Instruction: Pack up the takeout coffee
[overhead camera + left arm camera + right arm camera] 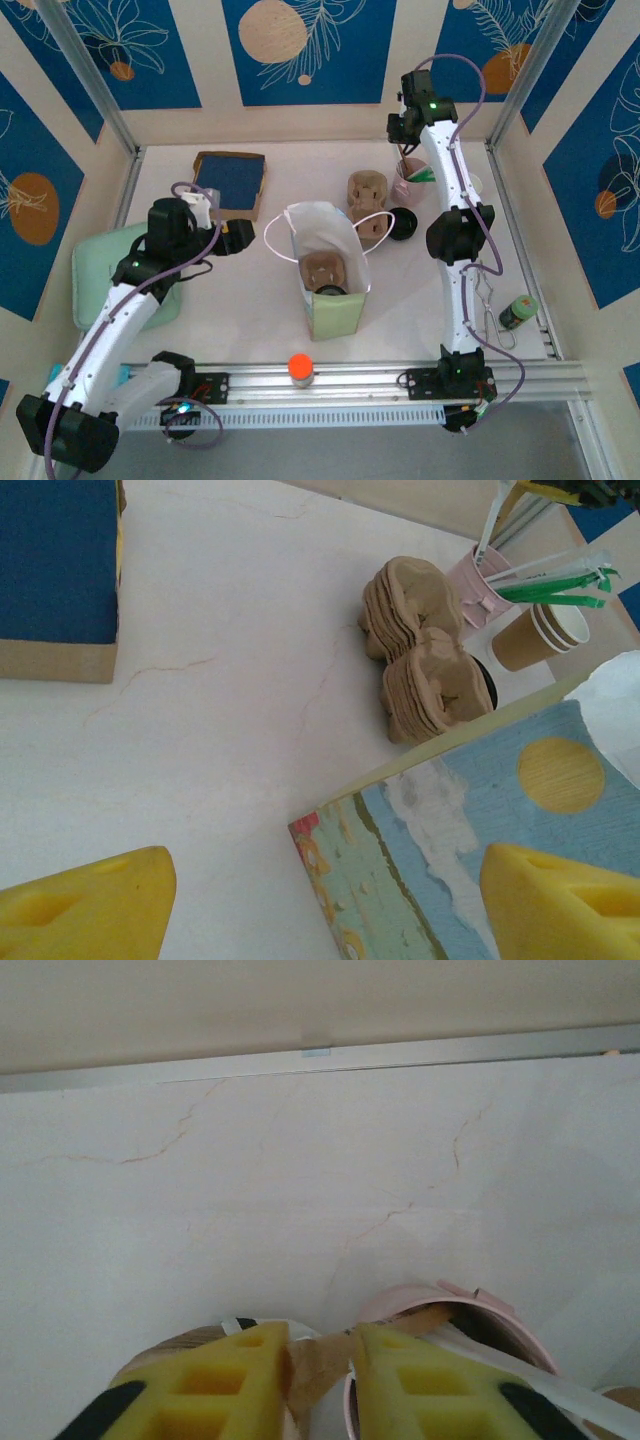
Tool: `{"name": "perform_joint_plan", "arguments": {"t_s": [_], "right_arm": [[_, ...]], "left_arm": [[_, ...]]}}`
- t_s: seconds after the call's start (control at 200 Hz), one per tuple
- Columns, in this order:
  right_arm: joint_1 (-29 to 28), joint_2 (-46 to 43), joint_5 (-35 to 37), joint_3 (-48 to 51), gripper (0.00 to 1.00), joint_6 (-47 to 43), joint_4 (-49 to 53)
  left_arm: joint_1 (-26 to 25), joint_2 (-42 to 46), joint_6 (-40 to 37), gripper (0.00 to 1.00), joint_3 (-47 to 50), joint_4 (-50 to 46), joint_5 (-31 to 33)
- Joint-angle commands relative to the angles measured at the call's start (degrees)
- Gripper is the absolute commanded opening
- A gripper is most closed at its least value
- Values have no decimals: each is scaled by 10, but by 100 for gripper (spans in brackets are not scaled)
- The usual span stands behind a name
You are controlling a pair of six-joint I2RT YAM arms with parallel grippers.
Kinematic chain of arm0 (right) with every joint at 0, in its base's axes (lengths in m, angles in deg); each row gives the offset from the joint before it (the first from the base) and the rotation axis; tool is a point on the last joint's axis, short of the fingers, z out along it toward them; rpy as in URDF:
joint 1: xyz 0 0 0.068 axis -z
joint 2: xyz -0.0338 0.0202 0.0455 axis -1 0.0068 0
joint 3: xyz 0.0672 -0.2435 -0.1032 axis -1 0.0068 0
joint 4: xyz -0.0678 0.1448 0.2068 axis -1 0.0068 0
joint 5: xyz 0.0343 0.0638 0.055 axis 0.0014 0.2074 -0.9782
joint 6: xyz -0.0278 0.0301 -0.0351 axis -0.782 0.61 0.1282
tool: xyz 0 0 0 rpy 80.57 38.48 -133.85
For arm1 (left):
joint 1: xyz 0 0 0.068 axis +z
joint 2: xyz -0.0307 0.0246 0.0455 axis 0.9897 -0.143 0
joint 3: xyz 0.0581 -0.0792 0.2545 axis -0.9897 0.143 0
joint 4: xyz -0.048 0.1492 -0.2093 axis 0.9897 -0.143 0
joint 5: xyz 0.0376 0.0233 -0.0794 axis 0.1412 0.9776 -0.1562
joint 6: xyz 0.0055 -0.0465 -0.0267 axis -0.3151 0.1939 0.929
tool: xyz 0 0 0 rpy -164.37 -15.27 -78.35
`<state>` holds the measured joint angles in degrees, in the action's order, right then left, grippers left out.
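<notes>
Far right corner of the table [240,300]: right gripper [320,1380] is held well above the supplies, jaws narrow. They pinch a brown stick that stands in the pink holder [430,1297] of straws. Left gripper [325,910] hangs wide, holding nothing, just left of the paper bag [335,310], which stands upright mid-table.

Progress, my read:
- Bag is open with 1 pulp carrier [325,268] already inside.
- Something dark and round sits at the carrier's near side, maybe a lidded cup; can't confirm.
- Left to do: get the cup out of the corner and into the carrier. It likely needs a lid [403,224]; a black one lies near the spare carriers [367,195]. Maybe a straw too.
- Call it early-to-mid.

Hard to read:
- From above, the right arm covers the cups.
- The right wrist view cuts the cup off at the bottom.
- The left wrist view shows a nested stack there.
</notes>
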<state>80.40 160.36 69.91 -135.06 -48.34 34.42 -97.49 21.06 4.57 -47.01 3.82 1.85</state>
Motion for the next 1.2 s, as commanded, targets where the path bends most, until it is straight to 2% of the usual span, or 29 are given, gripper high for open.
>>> {"name": "perform_joint_plan", "arguments": {"t_s": [0.0, 0.09, 0.24, 0.645, 0.926, 1.196], "right_arm": [[-1, 3, 8, -11, 12, -5, 0], [-3, -2, 14, -12, 5, -5, 5], [-7, -23, 37, -3, 0, -5, 8], [-30, -128, 107, 17, 0, -5, 35], [-74, -253, 158, 88, 0, -14, 32], [-125, -362, 167, 132, 0, -21, 46]], "left_arm": [[9, 14, -19, 79, 3, -2, -5], [9, 15, -20, 79, 2, -4, -5], [10, 17, -19, 79, -1, -4, -9], [10, 49, -19, 79, 0, -26, -10], [10, 84, -10, 79, 5, -38, -15], [9, 110, -5, 79, 6, -60, -25]]}}
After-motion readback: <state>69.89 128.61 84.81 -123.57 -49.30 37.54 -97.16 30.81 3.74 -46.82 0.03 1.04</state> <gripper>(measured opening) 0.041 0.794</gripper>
